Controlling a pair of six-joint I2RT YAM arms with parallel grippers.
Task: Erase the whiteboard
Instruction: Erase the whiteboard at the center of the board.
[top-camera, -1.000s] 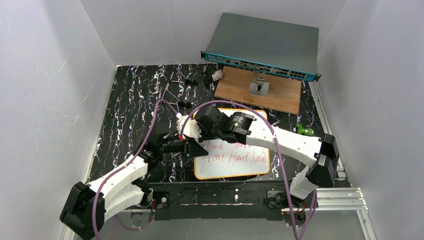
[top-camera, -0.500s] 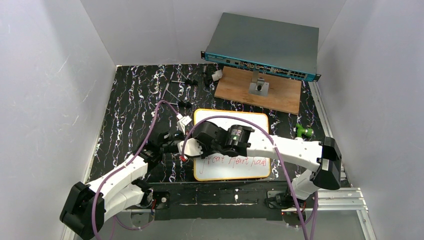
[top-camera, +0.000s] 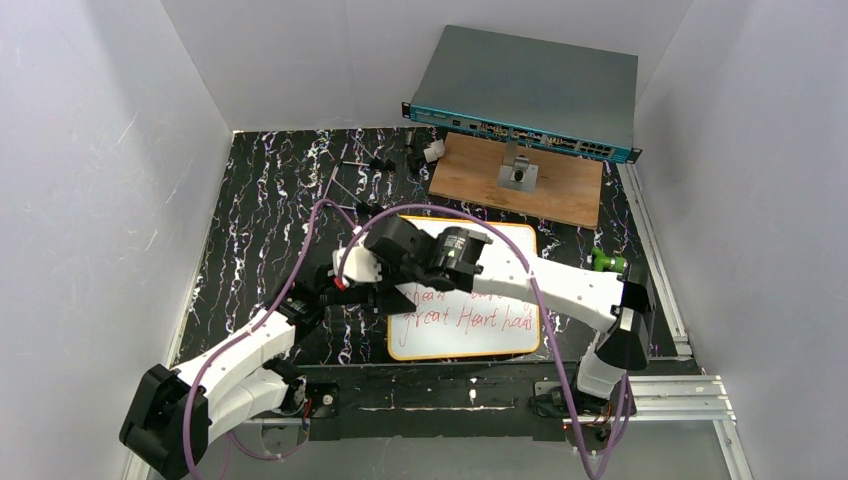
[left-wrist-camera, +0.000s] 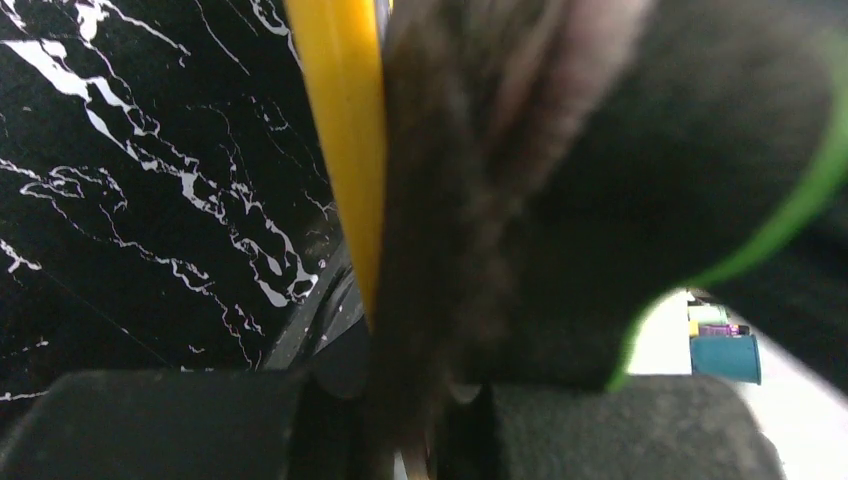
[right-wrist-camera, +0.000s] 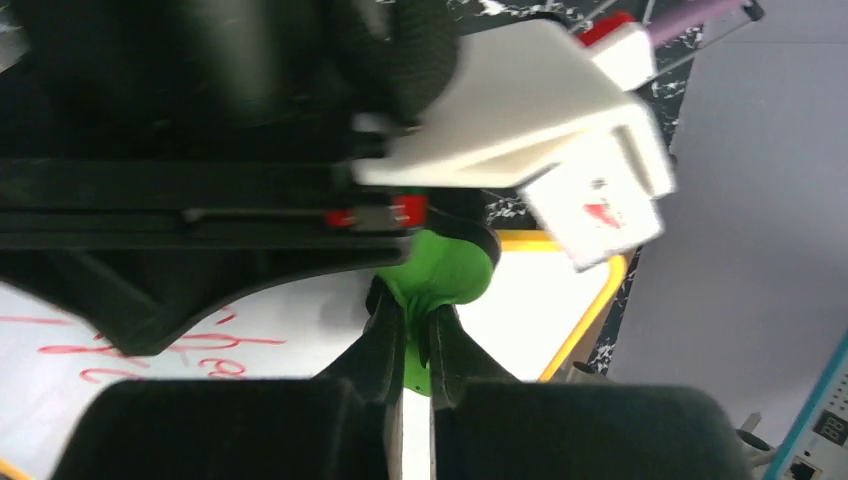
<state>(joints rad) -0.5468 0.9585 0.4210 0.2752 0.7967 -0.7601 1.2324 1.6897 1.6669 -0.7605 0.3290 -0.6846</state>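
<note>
The whiteboard (top-camera: 470, 342) is held up over the black marbled table (top-camera: 270, 220), near the wooden board (top-camera: 565, 190) — orange-yellow frame, red handwriting across its lower half. The left gripper (left-wrist-camera: 415, 400) pinches its left edge — the right gripper (right-wrist-camera: 417, 345) clamps a green eraser (right-wrist-camera: 440, 270).

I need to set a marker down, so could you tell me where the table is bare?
The table's left strip, between the wall and the whiteboard, is bare. Crowded: the left arm and right arm meet at the whiteboard's left edge, and small parts lie left of the wooden board.
</note>
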